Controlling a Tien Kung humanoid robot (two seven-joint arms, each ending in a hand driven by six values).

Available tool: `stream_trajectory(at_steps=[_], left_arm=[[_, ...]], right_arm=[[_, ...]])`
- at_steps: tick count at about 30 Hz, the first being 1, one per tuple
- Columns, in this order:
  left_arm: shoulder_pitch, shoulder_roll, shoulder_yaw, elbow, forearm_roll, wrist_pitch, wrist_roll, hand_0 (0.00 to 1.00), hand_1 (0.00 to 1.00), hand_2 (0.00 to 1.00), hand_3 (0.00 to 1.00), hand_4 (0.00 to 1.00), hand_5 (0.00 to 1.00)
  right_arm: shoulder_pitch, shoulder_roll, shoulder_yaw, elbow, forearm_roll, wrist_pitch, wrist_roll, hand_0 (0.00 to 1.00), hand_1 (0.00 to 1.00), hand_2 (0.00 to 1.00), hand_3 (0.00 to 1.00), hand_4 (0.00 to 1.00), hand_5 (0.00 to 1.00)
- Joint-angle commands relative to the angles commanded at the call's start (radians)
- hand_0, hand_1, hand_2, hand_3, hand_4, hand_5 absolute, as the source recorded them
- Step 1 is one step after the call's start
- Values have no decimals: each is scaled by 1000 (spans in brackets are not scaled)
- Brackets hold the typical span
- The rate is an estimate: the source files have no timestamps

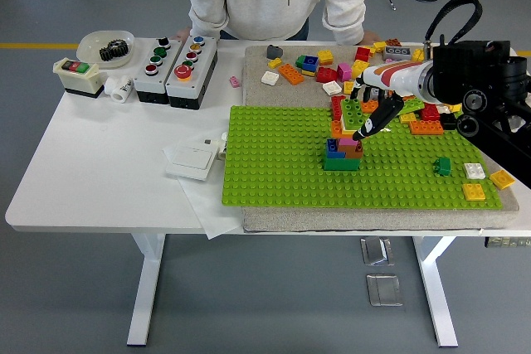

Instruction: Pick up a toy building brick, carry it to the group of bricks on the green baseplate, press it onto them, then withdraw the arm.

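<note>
the white desk [99, 163] carries a grey mat [274, 220] on its right half. on its bare left side lie a white bowl [93, 41], a switch box [76, 76], two push-button boxes [176, 70], a small pink brick [235, 82], and a white wall switch [191, 159] on paper [217, 223].

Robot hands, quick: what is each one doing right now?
Left hand: not in the picture.
Right hand: closed on a green brick, just above the brick stack on the green baseplate.

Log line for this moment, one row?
right hand: shut on green brick | position: above brick stack on green baseplate | brick not pressed on | left hand: out of view
</note>
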Motion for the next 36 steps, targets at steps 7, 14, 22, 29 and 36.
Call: stream_trajectory(at_steps=[7, 14, 22, 29, 36], left_arm=[[-1, 0, 1, 0, -3, 0, -1, 856, 802, 807, 614, 690, 622], [-1, 0, 1, 0, -2, 0, 0, 856, 801, 807, 614, 689, 622], [-2, 0, -1, 0, -1, 0, 0, 858, 801, 807, 614, 690, 622], [-2, -1, -3, 0, 2, 0, 0, 857, 802, 807, 614, 689, 622], [0, -2, -8, 0, 7, 0, 1, 858, 802, 806, 613, 689, 622]], right_arm=[[0, -3, 2, 2, -1, 2, -2, 392, 571, 716, 783, 998, 429], [0, -4, 4, 5, -1, 2, -1, 392, 570, 717, 781, 998, 429], [-1, -5, 2, 9, 0, 5, -1, 392, 570, 717, 781, 998, 431], [-1, -7, 2, 11, 1, 6, -1, 391, 570, 716, 780, 998, 432], [-4, -7, 0, 15, 1, 6, -1, 391, 570, 714, 780, 998, 432]])
